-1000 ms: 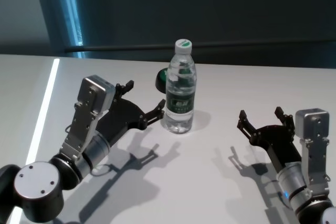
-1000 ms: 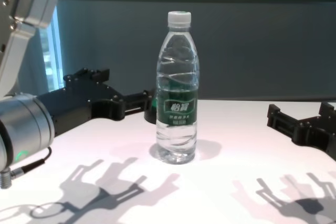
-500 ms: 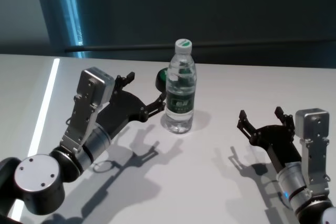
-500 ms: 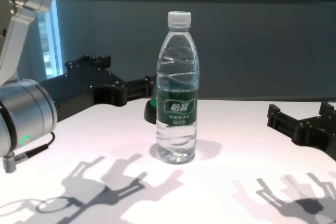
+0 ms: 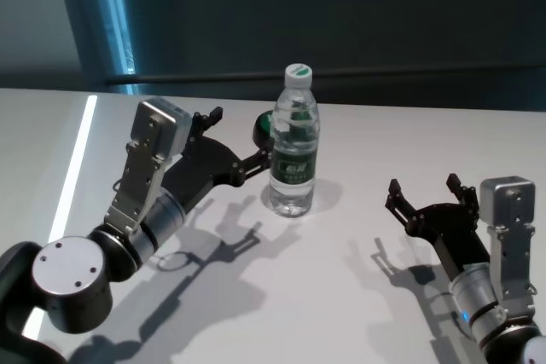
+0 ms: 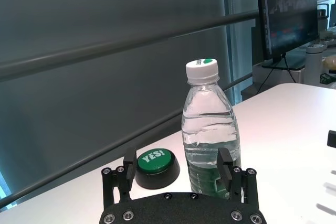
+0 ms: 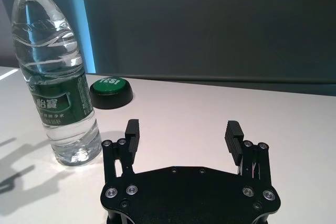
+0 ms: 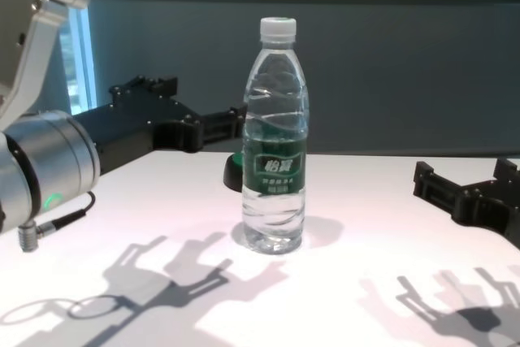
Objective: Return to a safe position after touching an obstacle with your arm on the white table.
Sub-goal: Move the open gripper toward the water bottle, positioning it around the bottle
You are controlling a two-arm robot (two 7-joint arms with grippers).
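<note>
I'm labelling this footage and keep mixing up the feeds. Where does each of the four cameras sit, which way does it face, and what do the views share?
Head view: high, looking down at the white table; both arms show, left gripper beside the water bottle.
Chest view: low, facing forward at the bottle; left forearm and right gripper show.
Left wrist view: behind its own open fingers, facing the bottle and a green "YES!" button.
Right wrist view: behind its own open fingers, bottle off to one side.
Shared: the upright bottle appears in all four.
</note>
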